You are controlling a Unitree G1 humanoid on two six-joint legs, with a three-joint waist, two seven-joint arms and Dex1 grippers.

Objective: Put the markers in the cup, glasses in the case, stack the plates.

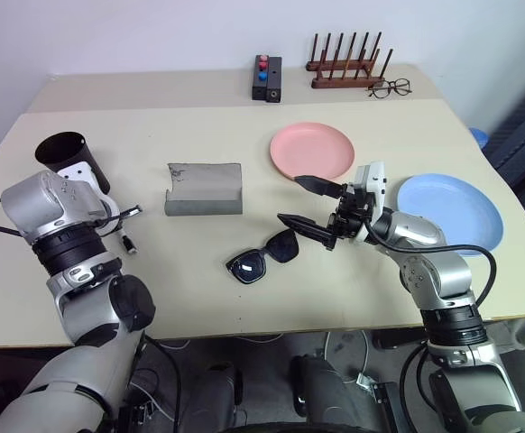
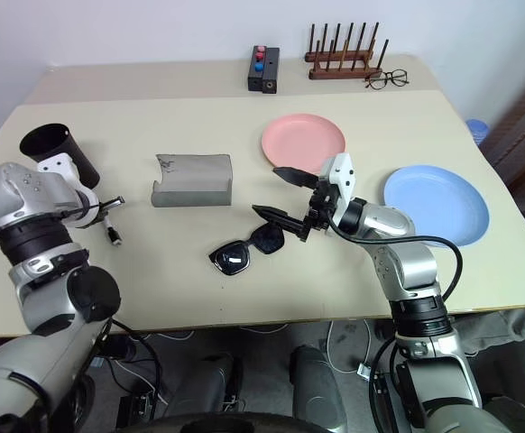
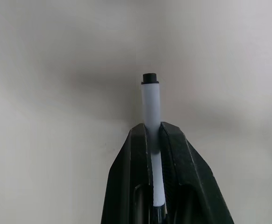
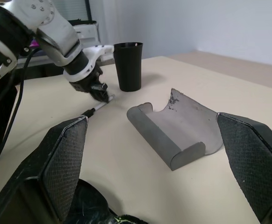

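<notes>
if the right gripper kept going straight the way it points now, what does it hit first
Probably the grey case. The right gripper is open and aims level across the table toward the robot's left, and the case with its flap open lies between its fingers in the right wrist view. The sunglasses sit just below, so depth is uncertain.

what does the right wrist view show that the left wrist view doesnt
Right wrist view alone: the black cup, the open grey case, and the right gripper with fingers wide apart. Left wrist view alone: a close look at the marker's white barrel and black tip. Both: the left gripper shut on the marker, and the beige table.
</notes>
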